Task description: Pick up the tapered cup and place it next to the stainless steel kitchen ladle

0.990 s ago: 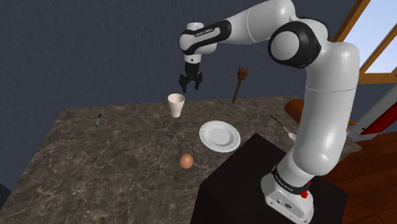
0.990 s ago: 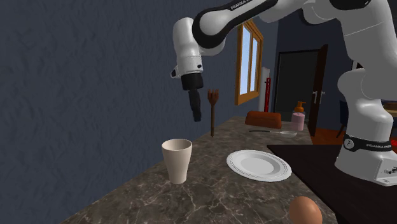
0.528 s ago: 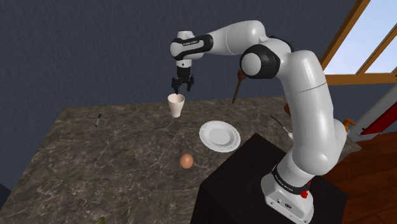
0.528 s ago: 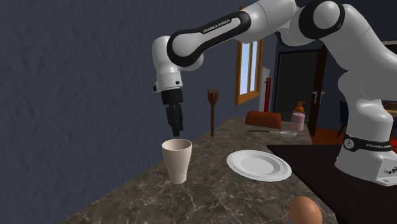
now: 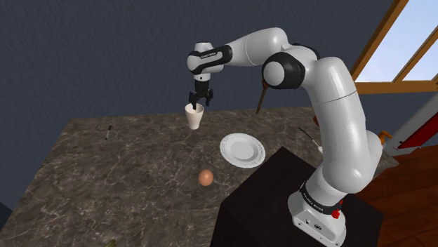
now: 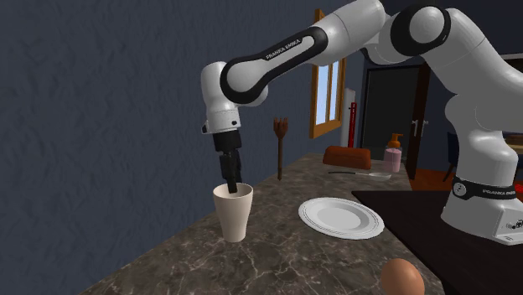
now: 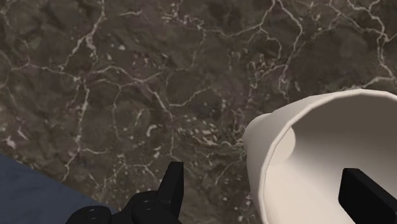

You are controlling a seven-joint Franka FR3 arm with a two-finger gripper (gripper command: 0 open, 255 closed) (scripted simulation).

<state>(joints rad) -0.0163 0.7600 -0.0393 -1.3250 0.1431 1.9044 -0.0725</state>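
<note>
The tapered cup is off-white and stands upright on the dark marble tabletop. My gripper points down at its rim and is open. It straddles the cup's wall, one finger inside the cup and the other finger outside, neither touching the wall. A small slender utensil lies near the table's far edge, at the shoulder view's left. I cannot tell whether it is the ladle.
A white plate and a brown egg lie between the cup and the black stand. A brown wooden fork stands upright by the wall. A pink bottle and brown block sit farther off.
The gripper moved toward the shoulder view's left and came down from above the cup until its open fingers straddle the rim. The cup has not moved.
</note>
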